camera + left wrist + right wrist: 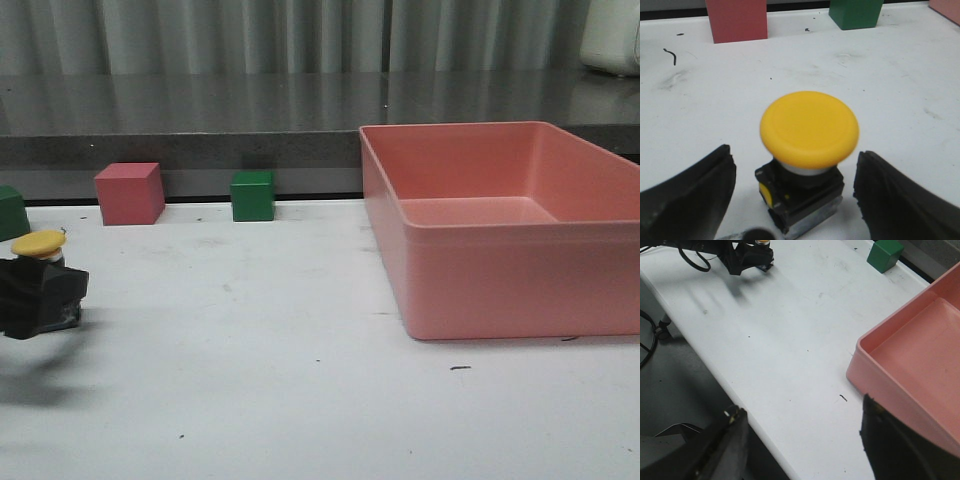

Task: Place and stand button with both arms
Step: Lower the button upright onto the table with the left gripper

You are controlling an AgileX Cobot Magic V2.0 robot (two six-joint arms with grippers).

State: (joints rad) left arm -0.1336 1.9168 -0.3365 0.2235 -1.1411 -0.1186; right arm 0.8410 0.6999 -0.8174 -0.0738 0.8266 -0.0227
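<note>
Button (807, 150) standing upright near left edge of table (300, 380), yellow cap up, sitting between spread fingers of left gripper (795, 200), gaps showing both sides. Right gripper (805, 445) hanging spread over front edge, holding nothing. Pink bin (500, 230) occupying right side; pink cube (129, 193) and green cube (252, 195) lining back edge.

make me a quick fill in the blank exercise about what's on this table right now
1. The cap of the button is coloured ____.
2. The large pink bin holds ____ objects.
3. At the back of the table, the green cube stands to the ____ of the pink cube in the front view.
4. The fingers of the left hand stand on either side of the button with visible gaps, so the hand is ____.

Missing words: yellow; no; right; open
</note>
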